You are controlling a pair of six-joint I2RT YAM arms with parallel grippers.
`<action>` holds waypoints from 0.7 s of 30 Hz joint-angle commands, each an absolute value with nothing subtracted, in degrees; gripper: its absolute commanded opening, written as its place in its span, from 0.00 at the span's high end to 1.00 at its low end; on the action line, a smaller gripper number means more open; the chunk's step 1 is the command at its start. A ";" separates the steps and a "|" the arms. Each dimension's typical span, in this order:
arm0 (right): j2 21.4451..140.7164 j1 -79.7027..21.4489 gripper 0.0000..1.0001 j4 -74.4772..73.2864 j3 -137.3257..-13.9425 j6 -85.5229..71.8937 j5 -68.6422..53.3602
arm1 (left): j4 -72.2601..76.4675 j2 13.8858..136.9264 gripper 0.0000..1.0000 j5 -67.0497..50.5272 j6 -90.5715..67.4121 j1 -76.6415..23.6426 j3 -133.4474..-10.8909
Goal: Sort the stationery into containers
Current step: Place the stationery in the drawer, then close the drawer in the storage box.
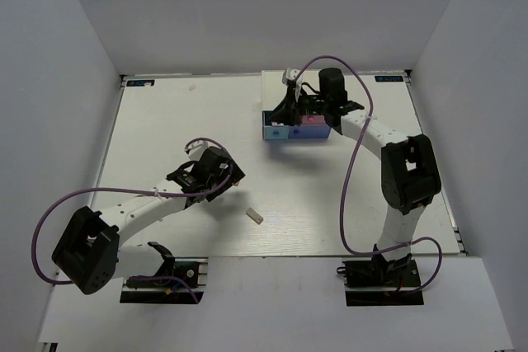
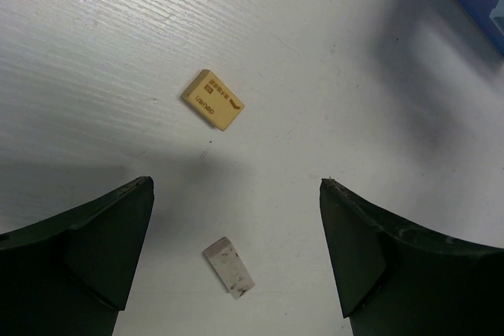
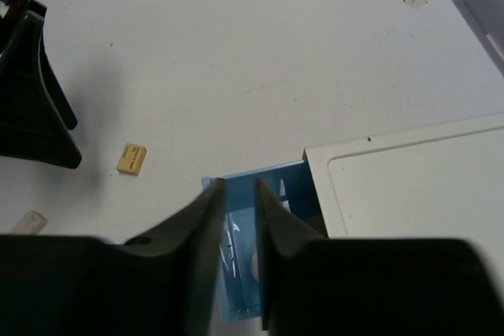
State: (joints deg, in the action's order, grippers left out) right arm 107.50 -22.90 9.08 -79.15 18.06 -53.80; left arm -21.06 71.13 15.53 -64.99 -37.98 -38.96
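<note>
Narrowly parted jaws over open blue drawer (image 3: 236,277), tan eraser (image 3: 131,158) well apart

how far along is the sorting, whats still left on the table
Done: the blue drawer is pulled open. In hand: the right tool sits nearly closed at that drawer, grip unclear; the left tool hangs open above the table. Left: a tan eraser and a whitish eraser lie loose there.
</note>
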 commanded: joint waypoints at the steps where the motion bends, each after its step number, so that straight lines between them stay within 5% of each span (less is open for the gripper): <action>1: 103.01 -22.68 0.80 11.00 -78.40 21.09 -57.04 | -21.80 69.43 0.04 16.26 -65.30 -37.71 -39.02; 5: 103.89 -22.68 1.00 2.83 -80.51 30.55 -58.71 | -21.80 69.43 0.04 16.26 -65.30 -37.71 -39.02; 13: 108.36 -22.85 1.00 -23.25 -89.63 46.04 -59.59 | -21.80 69.43 0.04 16.26 -65.30 -37.71 -39.02; 21: 108.37 -23.03 1.00 -21.71 -88.16 46.58 -56.51 | -21.80 69.43 0.04 16.26 -65.30 -37.71 -39.02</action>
